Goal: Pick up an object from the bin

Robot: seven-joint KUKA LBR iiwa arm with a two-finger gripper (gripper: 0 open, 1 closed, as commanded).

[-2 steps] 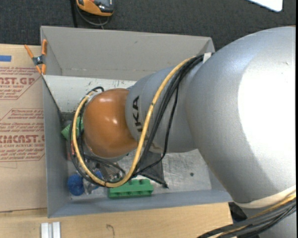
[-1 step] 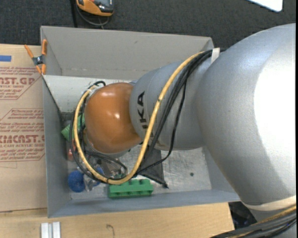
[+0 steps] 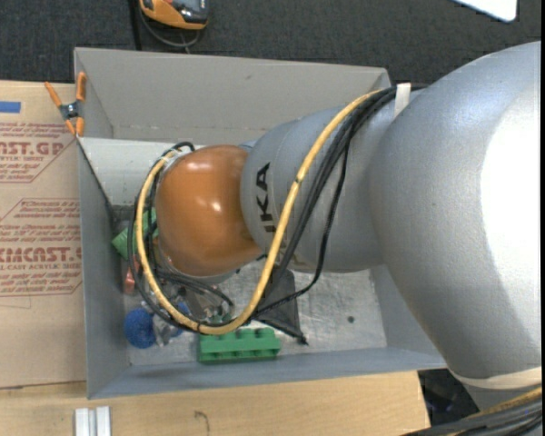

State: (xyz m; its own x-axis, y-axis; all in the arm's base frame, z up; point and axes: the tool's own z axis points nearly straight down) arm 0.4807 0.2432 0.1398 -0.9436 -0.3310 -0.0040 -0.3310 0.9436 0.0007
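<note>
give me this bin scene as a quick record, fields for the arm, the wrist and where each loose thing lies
bin: grey metal bin
arm: silver arm, in from the right, covering much of the floor
wrist: orange cover with cables, over the bin's left half
lower edge of view: green toothed block, lying flat
lower left corner: small blue thing
left wall: green thing, partly hidden; reddish thing below it
beside the block: black wedge-shaped piece

One green brick [image 3: 239, 344], one blue piece [image 3: 139, 329]
</note>
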